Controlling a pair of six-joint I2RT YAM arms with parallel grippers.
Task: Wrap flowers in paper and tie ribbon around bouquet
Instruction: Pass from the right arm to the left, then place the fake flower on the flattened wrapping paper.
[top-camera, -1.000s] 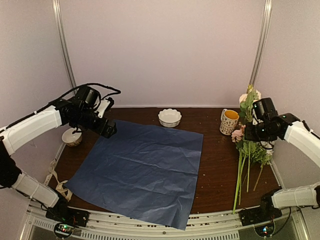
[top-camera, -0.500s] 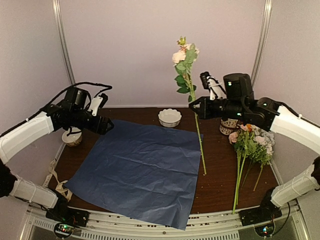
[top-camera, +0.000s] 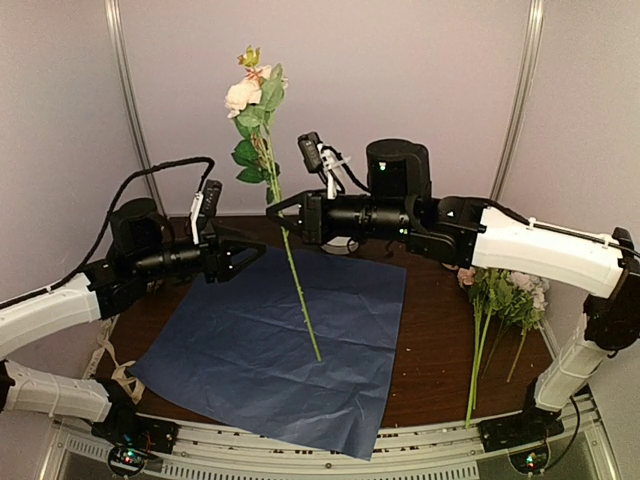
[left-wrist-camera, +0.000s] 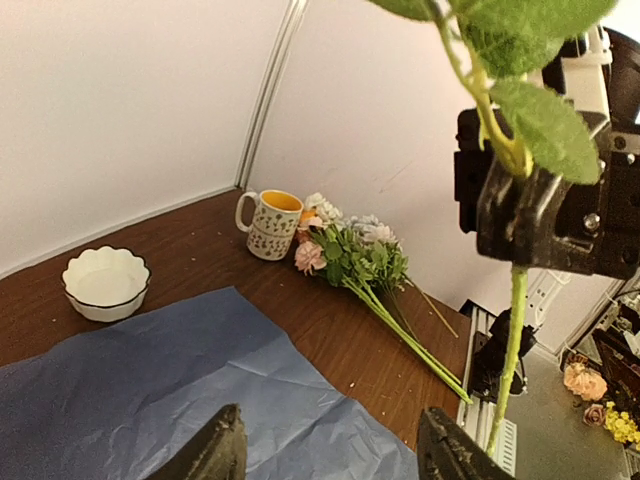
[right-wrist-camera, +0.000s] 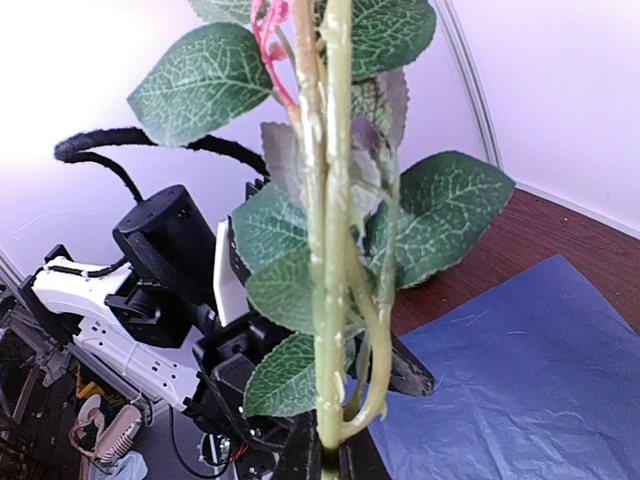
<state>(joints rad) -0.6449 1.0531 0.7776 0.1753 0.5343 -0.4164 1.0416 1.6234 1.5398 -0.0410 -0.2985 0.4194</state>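
My right gripper is shut on the stem of one tall pink flower, holding it upright over the dark blue paper. The stem's lower end hangs just above the sheet. In the right wrist view the stem rises straight out of the closed jaws. My left gripper points at that stem from the left, open, with nothing between its fingertips. The remaining flowers lie at the table's right side. A beige ribbon hangs off the left table edge.
In the left wrist view a white scalloped bowl stands beyond the paper's far edge and a patterned mug stands beside the flower pile. The right arm spans the back of the table.
My right arm lifted one flower from the pile on the right and carried it left over the paper. My left gripper swung toward it and its jaws narrowed.
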